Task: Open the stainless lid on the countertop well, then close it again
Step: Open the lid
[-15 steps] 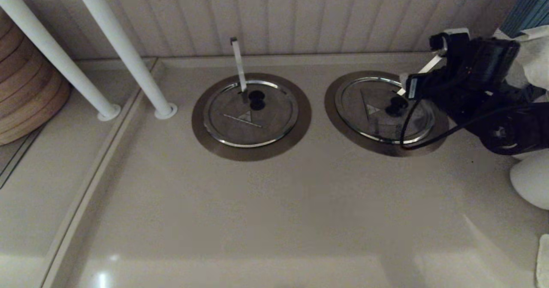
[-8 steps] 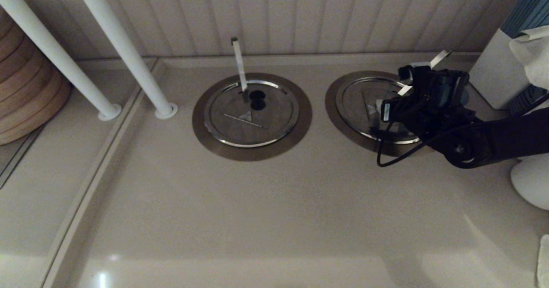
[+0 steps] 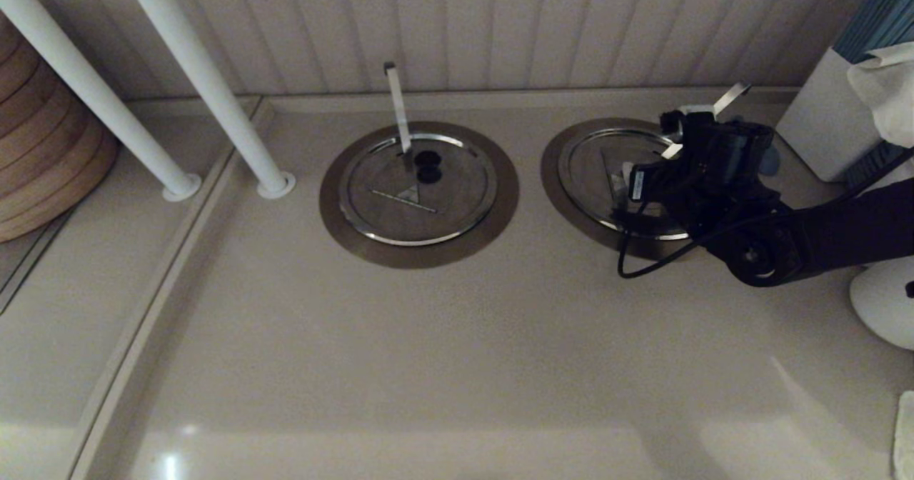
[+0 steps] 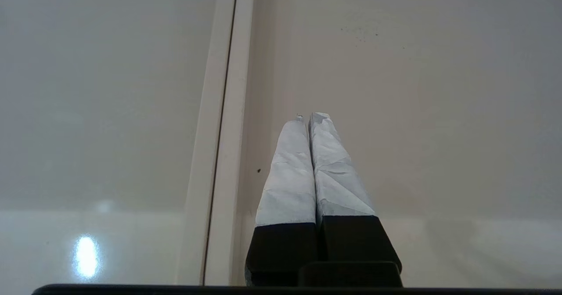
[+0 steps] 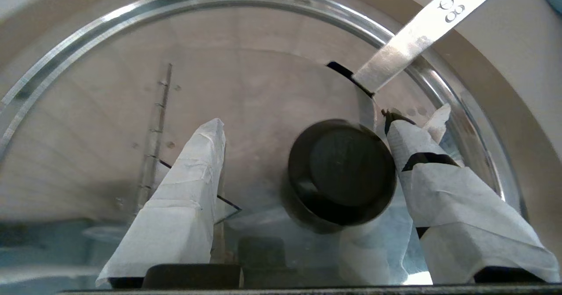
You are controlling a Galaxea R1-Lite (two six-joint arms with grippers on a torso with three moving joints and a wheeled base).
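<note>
The stainless lid [image 3: 607, 180] lies flat, its strip [image 5: 421, 27] slanting far-right, knob [image 5: 342, 170] between the right gripper [image 5: 303, 132]'s wide fingers.

A pale beige countertop [image 3: 428, 351] carries two round steel lids [image 3: 418, 188] in dull metal collars [image 3: 343, 223], centre and upper right; white poles' feet [image 3: 277, 184] stand upper left.

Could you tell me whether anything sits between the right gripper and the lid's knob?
Nothing visible does: the right gripper is open over the stainless lid, its black knob between the fingers.
</note>
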